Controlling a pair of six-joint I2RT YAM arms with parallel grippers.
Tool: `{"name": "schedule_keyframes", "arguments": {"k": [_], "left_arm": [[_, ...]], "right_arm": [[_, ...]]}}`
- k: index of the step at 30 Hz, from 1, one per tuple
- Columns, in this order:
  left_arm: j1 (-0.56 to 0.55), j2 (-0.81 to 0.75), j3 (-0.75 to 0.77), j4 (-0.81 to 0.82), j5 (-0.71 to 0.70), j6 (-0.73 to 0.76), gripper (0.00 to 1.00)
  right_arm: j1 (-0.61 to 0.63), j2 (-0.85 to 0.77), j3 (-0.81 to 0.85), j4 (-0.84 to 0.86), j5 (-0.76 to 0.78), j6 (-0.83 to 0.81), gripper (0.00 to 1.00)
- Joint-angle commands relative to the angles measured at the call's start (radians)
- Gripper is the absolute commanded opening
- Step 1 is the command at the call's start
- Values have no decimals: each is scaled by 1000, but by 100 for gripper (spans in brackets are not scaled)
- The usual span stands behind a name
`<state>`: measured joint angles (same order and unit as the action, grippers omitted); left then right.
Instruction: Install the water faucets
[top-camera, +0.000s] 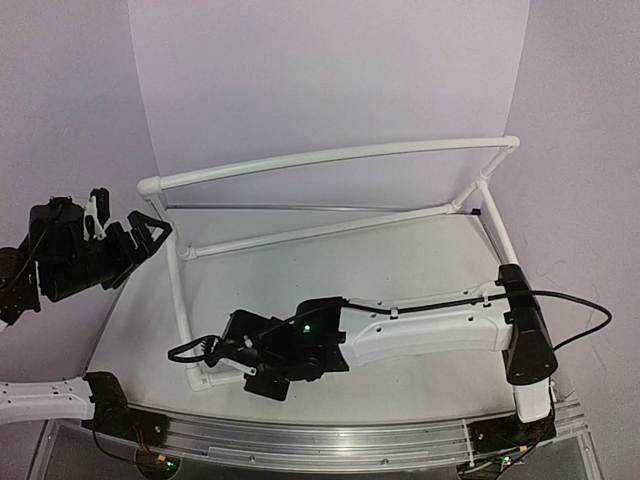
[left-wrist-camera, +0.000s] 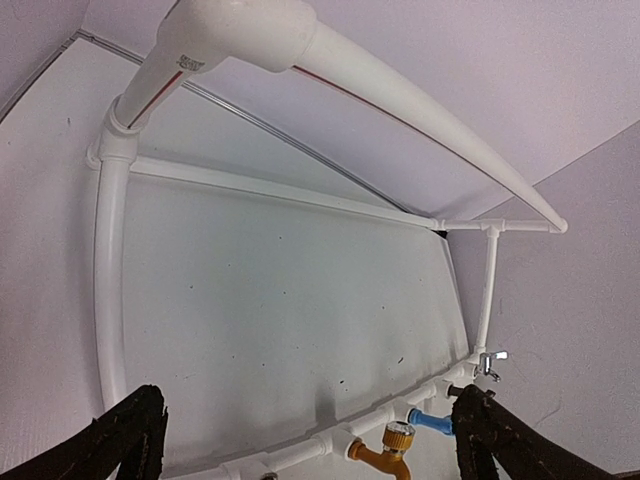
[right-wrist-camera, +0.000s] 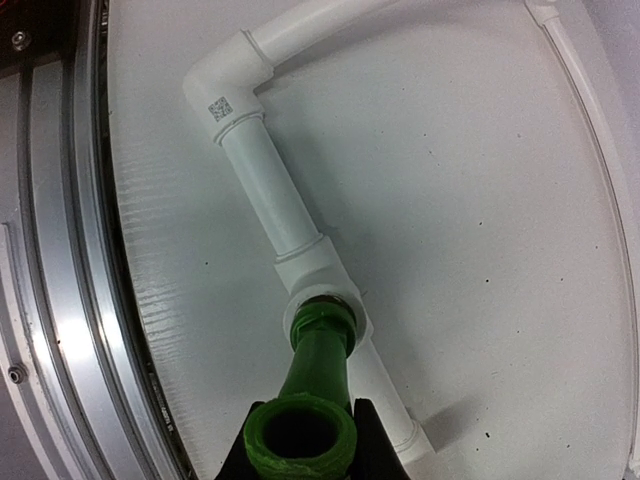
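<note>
The white worktop (top-camera: 400, 260) carries a white pipe frame (top-camera: 340, 155). The right tool (right-wrist-camera: 300, 450) lies low at the frame's near-left corner, clamped on the green faucet (right-wrist-camera: 318, 365), whose threaded end sits in a tee socket of the near pipe. The left tool (left-wrist-camera: 310, 430) hangs by the far-left corner, fingers apart. Further right on the near pipe sit the golden-orange faucet (left-wrist-camera: 392, 452), blue faucet (left-wrist-camera: 428, 421) and silver faucet (left-wrist-camera: 490, 361).

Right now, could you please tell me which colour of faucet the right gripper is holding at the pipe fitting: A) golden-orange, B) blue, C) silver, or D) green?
D: the right wrist view shows the green faucet clamped in the right gripper, its far end at the white tee fitting.
</note>
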<state>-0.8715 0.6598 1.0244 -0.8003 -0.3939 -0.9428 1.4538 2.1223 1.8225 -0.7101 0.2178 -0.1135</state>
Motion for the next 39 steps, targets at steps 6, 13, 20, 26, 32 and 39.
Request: {"name": "schedule_keyframes", "arguments": {"k": [6,13,20,26,32,39], "left_arm": [[2,-10,-40,23,13,-2,100],[2,-33,-37,45,2,5,100],[2,-19,-6,49,-5,23,100],[2,-45,-15,52,-12,18,100],[1,-54,-10,48,-19,21,100],[2,-81,-16,31,-33,9,100]], "right_arm": [[14,42,-16,-72,-31,192,0],[22,56,3,-95,-60,312,0],[26,75,56,-123,-107,469,0],[27,70,56,-154,-127,647,0],[28,73,55,-157,-140,749,0],[32,88,73,-171,-151,815,5]]}}
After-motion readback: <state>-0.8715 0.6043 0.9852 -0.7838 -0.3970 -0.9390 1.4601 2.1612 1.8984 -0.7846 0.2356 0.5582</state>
